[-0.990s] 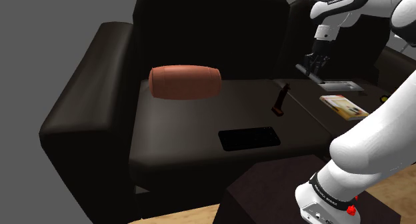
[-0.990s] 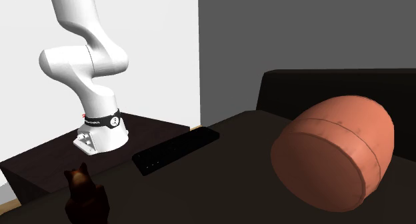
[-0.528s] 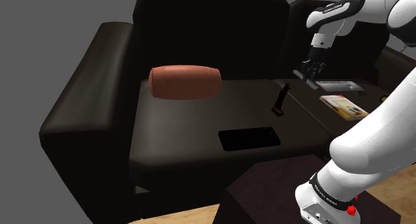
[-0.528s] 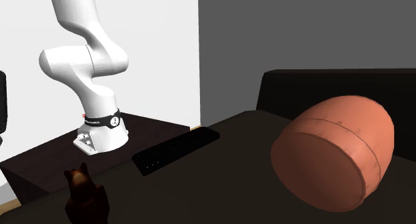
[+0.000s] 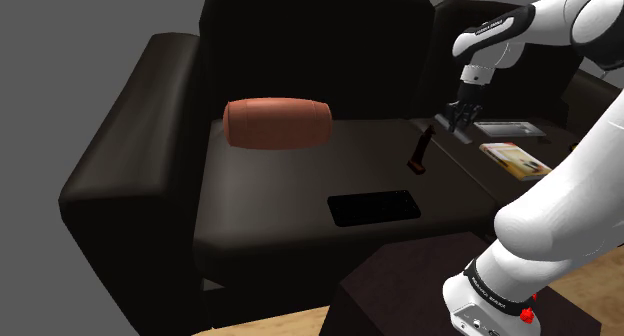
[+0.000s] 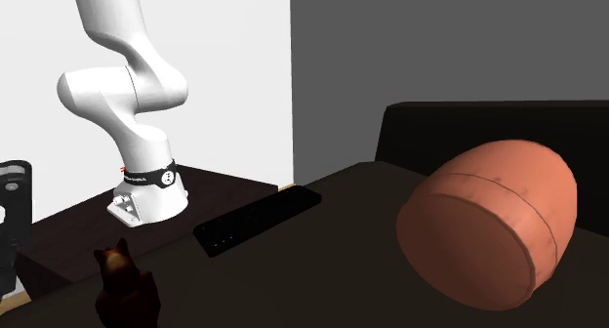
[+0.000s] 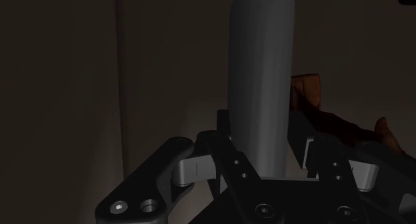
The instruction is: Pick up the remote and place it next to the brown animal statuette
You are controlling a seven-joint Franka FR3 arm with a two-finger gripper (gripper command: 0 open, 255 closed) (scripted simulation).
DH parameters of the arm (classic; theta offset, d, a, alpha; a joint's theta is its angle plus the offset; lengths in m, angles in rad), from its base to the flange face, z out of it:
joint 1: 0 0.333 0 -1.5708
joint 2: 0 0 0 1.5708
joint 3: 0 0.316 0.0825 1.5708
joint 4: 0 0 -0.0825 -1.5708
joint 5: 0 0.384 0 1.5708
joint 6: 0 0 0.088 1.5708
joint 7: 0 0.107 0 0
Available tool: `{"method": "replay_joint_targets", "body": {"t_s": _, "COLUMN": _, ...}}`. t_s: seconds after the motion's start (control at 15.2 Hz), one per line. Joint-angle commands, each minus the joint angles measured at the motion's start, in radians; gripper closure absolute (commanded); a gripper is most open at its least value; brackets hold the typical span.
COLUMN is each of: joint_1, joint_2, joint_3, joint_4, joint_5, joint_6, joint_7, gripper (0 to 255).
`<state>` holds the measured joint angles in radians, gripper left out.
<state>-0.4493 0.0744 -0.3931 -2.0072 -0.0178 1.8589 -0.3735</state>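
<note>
Clamping the grey remote (image 7: pixel 261 83) between its fingers, the tool (image 5: pixel 452 117) hangs in the shoulder view's upper right, above the dark sofa (image 5: pixel 280 184). The brown animal statuette (image 5: pixel 422 149) stands just lower left of it, partly hidden behind the remote in the wrist view.

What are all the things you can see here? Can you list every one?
sofa: one, very dark brown, across the shoulder view.
cushion: one, reddish-brown roll, on the seat by the backrest.
slab: one, black, flat near the seat's front edge.
statuette: one, brown, upright beyond the slab.
book: one, cream and red, at the shoulder view's right.
panel: one, grey, flat, behind the book.
remote: one, grey, held above the seat.
stand: one, dark box.
arm: one, white.
gripper: one, black, shut on the remote.
</note>
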Motion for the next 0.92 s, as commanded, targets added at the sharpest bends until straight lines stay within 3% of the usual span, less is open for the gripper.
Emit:
{"method": "replay_joint_targets", "body": {"t_s": 0.0, "joint_1": 0.0, "joint_2": 0.009, "joint_3": 0.0, "joint_4": -0.021, "joint_5": 0.003, "joint_6": 0.03, "joint_7": -0.001, "gripper": 255}}
{"method": "replay_joint_targets", "body": {"t_s": 0.86, "joint_1": -0.008, "joint_2": 0.098, "joint_3": 0.004, "joint_4": -0.101, "joint_5": 0.039, "joint_6": 0.193, "joint_7": -0.022, "gripper": 255}}
